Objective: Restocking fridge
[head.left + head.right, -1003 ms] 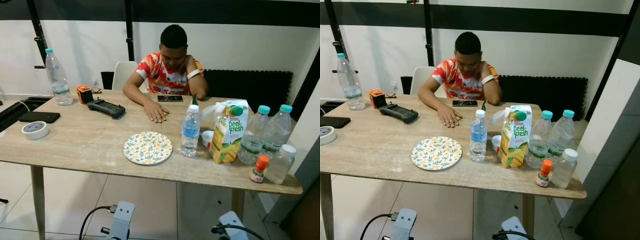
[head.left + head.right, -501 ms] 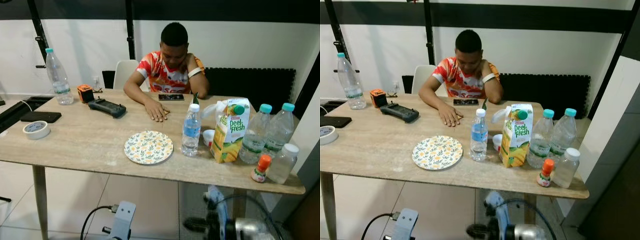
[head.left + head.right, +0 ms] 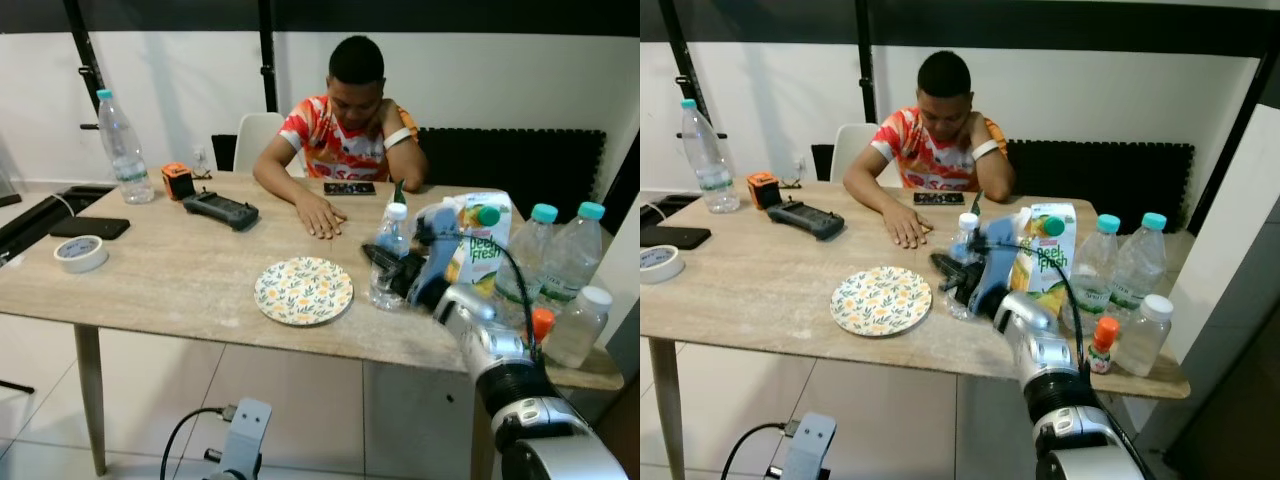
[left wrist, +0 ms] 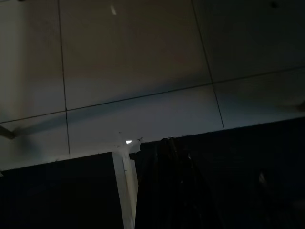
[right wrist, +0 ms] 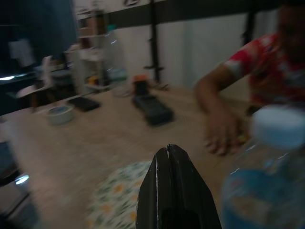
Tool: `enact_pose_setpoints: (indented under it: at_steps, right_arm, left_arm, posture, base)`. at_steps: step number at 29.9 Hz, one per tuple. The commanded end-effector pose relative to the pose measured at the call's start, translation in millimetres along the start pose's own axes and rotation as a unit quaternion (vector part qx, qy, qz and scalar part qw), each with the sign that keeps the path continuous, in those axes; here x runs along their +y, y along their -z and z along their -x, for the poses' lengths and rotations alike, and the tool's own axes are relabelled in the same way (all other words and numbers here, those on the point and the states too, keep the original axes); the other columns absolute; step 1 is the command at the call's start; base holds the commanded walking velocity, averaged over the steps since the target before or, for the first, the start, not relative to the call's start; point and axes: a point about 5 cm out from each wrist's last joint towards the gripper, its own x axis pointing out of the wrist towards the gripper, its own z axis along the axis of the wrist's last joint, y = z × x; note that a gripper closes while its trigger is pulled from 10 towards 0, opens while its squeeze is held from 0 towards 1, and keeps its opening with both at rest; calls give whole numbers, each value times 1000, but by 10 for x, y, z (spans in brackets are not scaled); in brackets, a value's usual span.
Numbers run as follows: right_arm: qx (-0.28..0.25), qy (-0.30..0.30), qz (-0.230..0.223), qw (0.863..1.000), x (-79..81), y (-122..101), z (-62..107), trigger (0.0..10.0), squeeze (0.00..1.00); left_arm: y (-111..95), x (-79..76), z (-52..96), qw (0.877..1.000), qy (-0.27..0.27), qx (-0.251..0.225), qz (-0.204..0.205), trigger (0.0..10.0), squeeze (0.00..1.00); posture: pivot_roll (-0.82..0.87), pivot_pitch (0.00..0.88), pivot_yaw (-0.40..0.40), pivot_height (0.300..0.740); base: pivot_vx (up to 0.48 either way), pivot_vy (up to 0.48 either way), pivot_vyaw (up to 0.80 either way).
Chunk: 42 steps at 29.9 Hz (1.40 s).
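Drinks are grouped at the right end of the wooden table [image 3: 170, 270]: a small water bottle [image 3: 390, 255] with a blue label, a Peel Fresh juice carton [image 3: 482, 250], two teal-capped bottles [image 3: 530, 250] [image 3: 580, 250], a little orange-capped bottle [image 3: 541, 322] and a clear white-capped bottle [image 3: 580, 325]. My right gripper [image 3: 376, 258] is raised at table height just in front of the small water bottle [image 5: 267, 176], its fingers [image 5: 167, 191] shut with nothing between them. The left arm hangs idle over dim floor tiles.
A person [image 3: 345, 130] sits at the far side with a hand flat on the table and a phone [image 3: 349, 188] nearby. A floral plate [image 3: 303, 290] lies mid-table. A tape roll [image 3: 80, 252], black phone [image 3: 89, 227], controller [image 3: 219, 209] and tall bottle [image 3: 123, 150] sit left.
My right arm has risen from below the table edge up to the small water bottle. The camera has shifted a little; the things on the table have not moved.
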Motion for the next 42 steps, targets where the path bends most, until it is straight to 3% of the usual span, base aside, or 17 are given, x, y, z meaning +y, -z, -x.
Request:
enact_pose_setpoints:
  at_steps: [1, 3, 5, 8, 12, 17, 18, 19, 20, 27, 35, 39, 42]
  right_arm:
    - [2, 25, 5, 1000, -33, 10, -11, 10000, 1000]
    - [-52, 48, 0, 998, -39, -245, -86, 10000, 1000]
    - [-58, 49, 0, 997, -37, -276, -93, 10000, 1000]
    - [-119, 17, -1, 993, 73, -518, -161, 10000, 1000]
    - [-146, 6, 6, 989, 118, -616, -171, 10000, 1000]
    - [-172, 20, 58, 983, 149, -750, -172, 10000, 1000]
    - [-164, 36, 91, 982, 136, -752, -176, 10000, 914]
    - [-146, 58, 135, 978, 113, -722, -183, 10000, 184]
    - [-136, 69, 149, 977, 96, -701, -185, 10000, 0]
    - [-106, 85, 172, 976, 66, -595, -193, 10000, 0]
    - [-26, 114, 130, 985, 15, -312, -230, 10000, 0]
    - [-13, 133, 97, 986, -3, -245, -241, 10000, 0]
    - [-4, 163, 74, 984, -50, -220, -237, 10000, 0]
  left_arm:
    - [35, 3, 10, 1000, 3, 4, -9, 10000, 0]
    - [34, 2, 15, 1000, 3, 0, -7, 10000, 0]
    - [34, 3, 15, 1000, 3, 0, -7, 10000, 0]
    - [48, -5, 25, 1000, 8, -3, -9, 10000, 0]
    - [36, -29, 28, 1000, 19, -11, -14, 10000, 0]
    - [-11, -74, 36, 998, 41, -37, -30, 10000, 0]
    - [-48, -85, 42, 997, 47, -54, -26, 10000, 0]
    - [-130, -102, 56, 994, 59, -88, -21, 10000, 0]
    - [-174, -115, 68, 992, 69, -107, -22, 10000, 0]
    - [-244, -150, 106, 985, 99, -136, -38, 10000, 0]
    - [-278, -160, 134, 981, 105, -159, -18, 10000, 0]
    - [-397, -184, 188, 971, 121, -206, -4, 10000, 0]
    - [-579, -227, 276, 955, 144, -261, 7, 10000, 0]
  posture:
    - [23, 74, -2, 740]
    - [28, 80, -6, 740]
    - [28, 80, -6, 740]
    - [28, 82, 1, 740]
    - [23, 81, 5, 740]
    - [22, 82, 8, 740]
    - [22, 82, 8, 740]
    - [18, 83, 13, 740]
    - [20, 84, 13, 740]
    - [26, 83, 10, 740]
    - [25, 89, 10, 740]
    - [26, 92, 11, 740]
    - [29, 101, 10, 740]
  base:
    - [0, 0, 0]
    - [0, 0, 0]
    - [0, 0, 0]
    - [0, 0, 0]
    - [0, 0, 0]
    - [0, 0, 0]
    - [0, 0, 0]
    - [0, 0, 0]
    - [0, 0, 0]
    - [0, 0, 0]
    - [0, 0, 0]
    - [0, 0, 0]
    - [0, 0, 0]
